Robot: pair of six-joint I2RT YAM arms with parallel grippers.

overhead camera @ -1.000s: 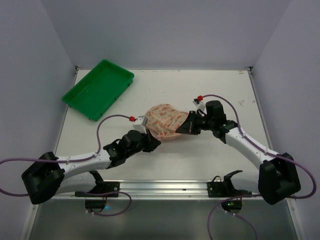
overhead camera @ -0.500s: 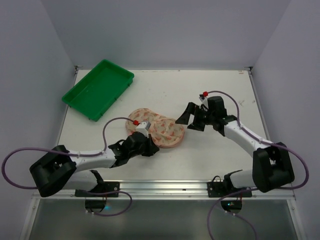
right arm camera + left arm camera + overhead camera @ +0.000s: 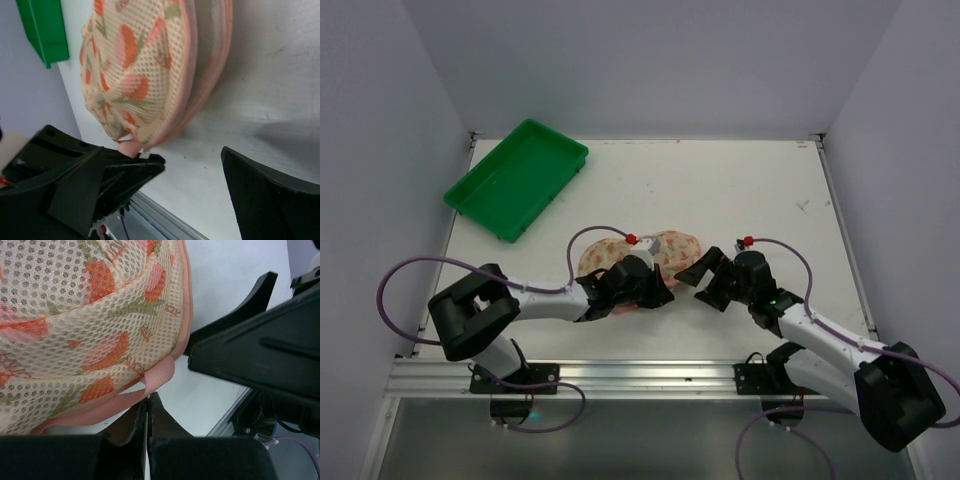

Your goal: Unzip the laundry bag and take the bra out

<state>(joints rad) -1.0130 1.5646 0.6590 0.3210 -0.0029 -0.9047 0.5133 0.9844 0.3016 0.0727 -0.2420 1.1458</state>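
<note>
The laundry bag (image 3: 672, 247) lies on the table at front centre, a cream mesh case with orange and green print and pink trim (image 3: 75, 315) (image 3: 140, 60). My left gripper (image 3: 658, 290) (image 3: 147, 405) is at its near edge. The jaws are shut on the pink tab (image 3: 161, 376) (image 3: 129, 148) at the zipper's end. My right gripper (image 3: 706, 285) (image 3: 175, 170) stands wide open just right of the bag, beside the left gripper's tip, holding nothing. The bra is hidden from view.
A green tray (image 3: 515, 178) (image 3: 42, 30) sits at the back left of the table. The table's near edge and metal rail (image 3: 640, 375) run close on the near side of both grippers. Purple cables loop over both arms.
The right gripper let go of the bag's right end, opened wide and moved toward the near edge. The left gripper, still shut, slid right with the bag, which now lies flatter.
</note>
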